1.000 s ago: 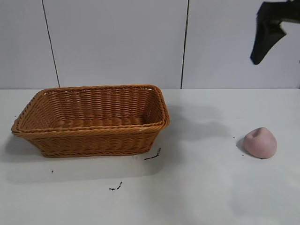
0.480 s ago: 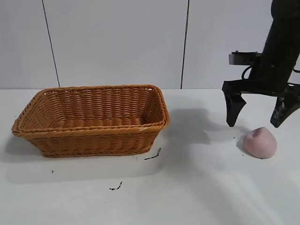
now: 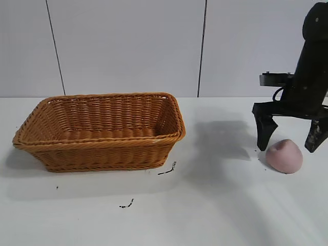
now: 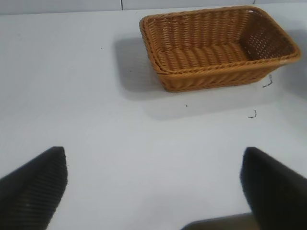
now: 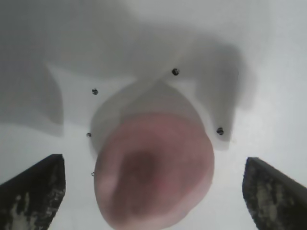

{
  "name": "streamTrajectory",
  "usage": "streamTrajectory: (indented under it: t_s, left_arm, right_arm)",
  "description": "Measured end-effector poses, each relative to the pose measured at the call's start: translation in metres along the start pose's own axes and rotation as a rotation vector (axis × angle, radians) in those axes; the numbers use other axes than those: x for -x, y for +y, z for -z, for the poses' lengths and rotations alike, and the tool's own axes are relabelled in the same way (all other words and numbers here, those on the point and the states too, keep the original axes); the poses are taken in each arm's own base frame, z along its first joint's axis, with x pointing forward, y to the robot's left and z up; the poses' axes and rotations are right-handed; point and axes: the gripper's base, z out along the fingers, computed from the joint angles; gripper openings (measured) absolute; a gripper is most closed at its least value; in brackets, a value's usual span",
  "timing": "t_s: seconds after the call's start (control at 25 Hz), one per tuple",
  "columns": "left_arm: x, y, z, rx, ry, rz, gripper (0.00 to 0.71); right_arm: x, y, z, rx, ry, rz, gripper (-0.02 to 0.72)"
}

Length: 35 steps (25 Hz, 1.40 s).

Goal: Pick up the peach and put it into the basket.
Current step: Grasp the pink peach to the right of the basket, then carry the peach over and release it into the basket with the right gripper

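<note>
The pale pink peach [image 3: 284, 156] lies on the white table at the right; it shows in the lower middle of the right wrist view [image 5: 153, 170], dimple up. My right gripper [image 3: 290, 143] is open and hangs just above and behind the peach, one finger on each side, not touching it. The orange-brown wicker basket [image 3: 102, 148] stands at the left and also shows in the left wrist view [image 4: 218, 72]. My left gripper [image 4: 153, 184] is open and empty over bare table, well short of the basket; it is out of the exterior view.
Small black marks [image 3: 166, 170] lie on the table in front of the basket's right corner. A grey panelled wall runs behind the table. Bare table lies between the basket and the peach.
My right gripper has come down from the upper right corner to just over the peach, fingers spread. The peach and the basket have not moved.
</note>
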Motion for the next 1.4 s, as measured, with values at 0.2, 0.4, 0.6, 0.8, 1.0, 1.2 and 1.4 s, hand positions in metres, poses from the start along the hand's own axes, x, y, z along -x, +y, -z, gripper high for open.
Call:
streamTrajectory:
  t_s: [0.2,0.4,0.6,0.8,1.0,1.2,1.4]
  left_arm:
    - [0.000,0.000,0.000,0.000,0.000,0.000,0.694]
    - [0.000,0.000,0.000,0.000,0.000,0.000,0.694]
    - [0.000,0.000,0.000,0.000,0.000,0.000,0.694]
    - [0.000,0.000,0.000,0.000,0.000,0.000,0.694]
    - [0.000,0.000,0.000,0.000,0.000,0.000,0.694]
    - [0.000,0.000,0.000,0.000,0.000,0.000,0.694]
    - [0.000,0.000,0.000,0.000,0.000,0.000,0.694]
  right_arm:
    - [-0.003,0.000,-0.009,0.008,0.045,-0.007,0.696]
    - [-0.004,0.001,-0.009,0.009,0.057,-0.008,0.429]
    - [-0.001,0.001,0.005,0.011,0.042,0.014,0.001]
    - [0.015,0.005,0.061,0.014,-0.035,0.029,-0.008]
    - [0.031,0.025,0.148,0.026,-0.210,0.081,-0.008]
    - [0.043,0.074,0.192,0.061,-0.363,0.169,-0.008]
    - [0.039,0.153,0.205,0.128,-0.436,0.311,-0.008]
